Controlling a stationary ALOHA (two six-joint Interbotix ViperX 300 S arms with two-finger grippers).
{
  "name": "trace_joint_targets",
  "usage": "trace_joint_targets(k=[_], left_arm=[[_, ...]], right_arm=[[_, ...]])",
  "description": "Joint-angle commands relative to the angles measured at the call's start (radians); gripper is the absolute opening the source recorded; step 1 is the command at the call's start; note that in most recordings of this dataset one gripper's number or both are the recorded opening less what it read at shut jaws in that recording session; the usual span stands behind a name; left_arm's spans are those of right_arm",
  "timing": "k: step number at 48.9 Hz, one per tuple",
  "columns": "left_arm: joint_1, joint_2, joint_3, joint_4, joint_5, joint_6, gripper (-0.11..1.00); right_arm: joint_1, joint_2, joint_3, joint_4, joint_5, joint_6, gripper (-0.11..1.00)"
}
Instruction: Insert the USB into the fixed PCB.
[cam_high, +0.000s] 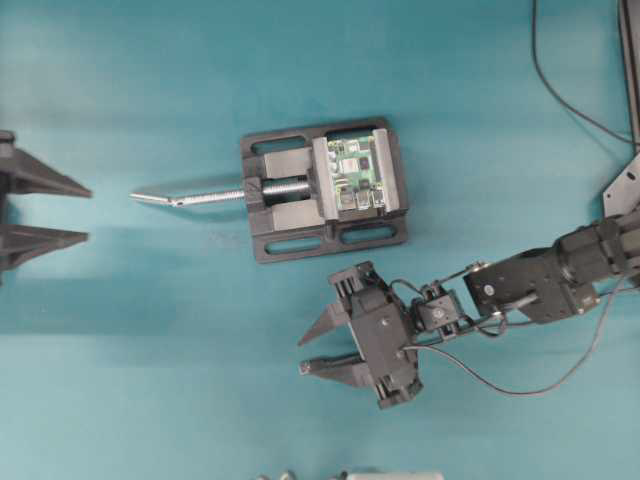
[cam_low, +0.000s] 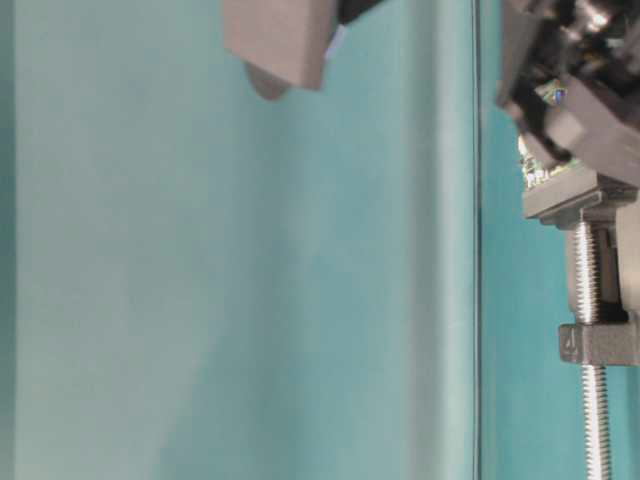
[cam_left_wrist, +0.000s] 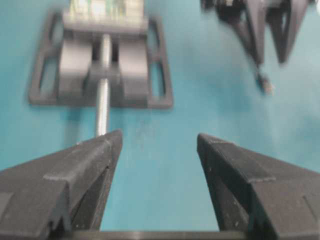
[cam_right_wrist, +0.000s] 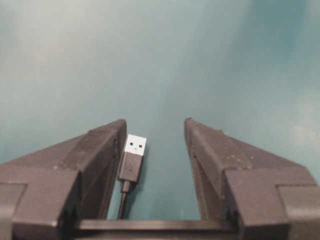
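Note:
The USB (cam_right_wrist: 134, 157) lies flat on the teal table between the open fingers of my right gripper (cam_right_wrist: 155, 121). Its silver tip points away from the camera, and it sits close beside one finger (cam_right_wrist: 100, 150) with a wide gap to the other. Its thin cable runs back under the gripper. From overhead, my right gripper (cam_high: 301, 356) is just below the fixed PCB (cam_high: 358, 172), a green board clamped in grey vise jaws. My left gripper (cam_high: 88, 214) is open at the far left edge with nothing between its fingers. In the left wrist view my left gripper (cam_left_wrist: 159, 135) points towards the fixed PCB (cam_left_wrist: 102, 7).
The black vise base (cam_high: 300, 240) has a silver screw rod (cam_high: 195, 194) sticking out to the left. A thin dark cable (cam_high: 520, 390) loops below the right arm (cam_high: 545, 285). Another cable (cam_high: 545, 70) runs down at the top right. Small pale objects (cam_high: 390, 476) sit at the bottom edge.

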Motion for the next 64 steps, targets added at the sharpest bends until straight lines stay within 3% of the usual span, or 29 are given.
trace_joint_targets(k=[1,12,25,54,64], left_arm=[[-0.002,-0.083,0.005,0.003,0.031,0.006,0.78],[-0.002,-0.069,0.061,0.002,-0.063,-0.011,0.78],[-0.002,0.035,0.081,0.0,-0.161,-0.029,0.78],[-0.002,0.044,0.084,0.002,-0.164,-0.031,0.78],[-0.002,0.044,0.084,0.0,-0.166,-0.031,0.78]], right_arm=[[0.003,0.008,-0.021,0.015,-0.005,0.0,0.54],[0.015,0.018,-0.021,0.02,0.025,0.0,0.54],[0.043,0.018,-0.018,0.071,0.058,0.0,0.54],[0.114,0.018,0.0,0.267,0.095,0.0,0.54],[0.117,0.018,0.005,0.276,0.095,-0.002,0.54]])
